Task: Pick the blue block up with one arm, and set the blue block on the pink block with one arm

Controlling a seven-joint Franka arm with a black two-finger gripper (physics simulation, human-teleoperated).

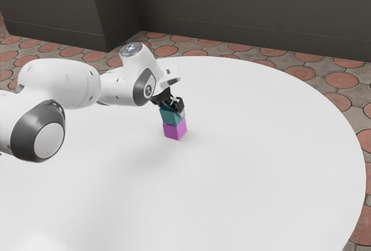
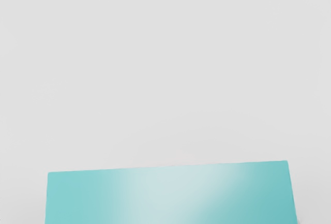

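Pincer (image 1: 172, 106) clamped on blue block (image 1: 168, 115), block resting atop pink block (image 1: 174, 130), white table (image 1: 261, 164)

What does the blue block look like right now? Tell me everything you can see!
The blue block is a small cube, more teal than blue, plain and smooth like plastic, with a soft shine on the face seen in the wrist view. It sits on top of the pink block on the round white table. The black gripper is right at its top; whether it grips, I cannot tell.
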